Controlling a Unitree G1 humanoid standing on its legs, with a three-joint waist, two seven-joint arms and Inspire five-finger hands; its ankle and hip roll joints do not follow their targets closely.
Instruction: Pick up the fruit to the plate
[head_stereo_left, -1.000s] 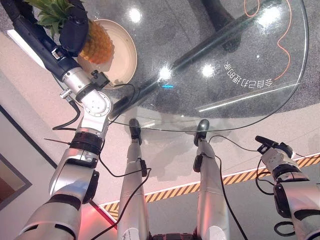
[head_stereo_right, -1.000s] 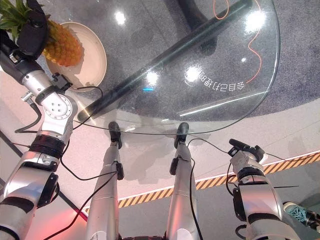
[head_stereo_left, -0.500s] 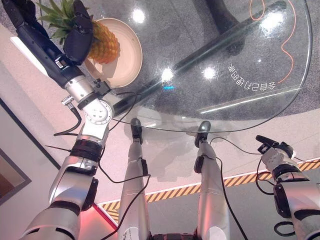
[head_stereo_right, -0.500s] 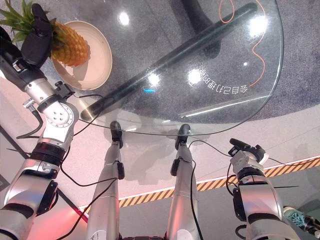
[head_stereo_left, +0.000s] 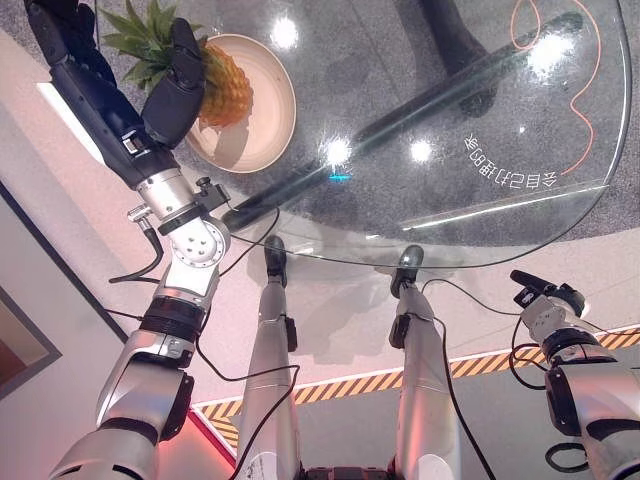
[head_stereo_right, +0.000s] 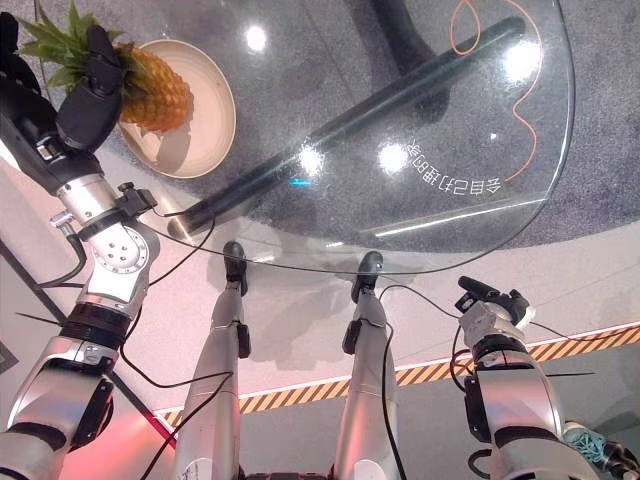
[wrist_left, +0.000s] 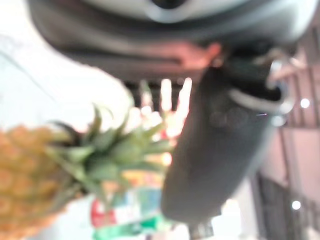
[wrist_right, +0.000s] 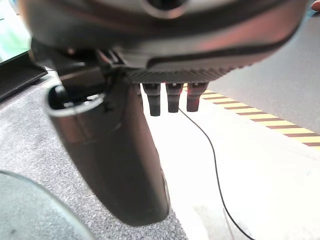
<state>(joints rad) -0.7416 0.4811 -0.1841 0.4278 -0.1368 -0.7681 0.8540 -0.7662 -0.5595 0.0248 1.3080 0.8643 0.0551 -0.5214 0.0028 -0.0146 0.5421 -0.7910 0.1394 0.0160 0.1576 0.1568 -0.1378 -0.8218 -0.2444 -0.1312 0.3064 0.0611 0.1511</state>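
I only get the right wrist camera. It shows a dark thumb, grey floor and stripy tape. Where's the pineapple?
Observer: The pineapple is upright over the plate, at the far left of the glass table. I can't tell if it has touched down.
Operator: Is a hand near it?
Observer: Yes, the left hand is at its leafy end.
Operator: And where's my hand?
Observer: The right hand is low, off the table's near right edge and well apart from the fruit.
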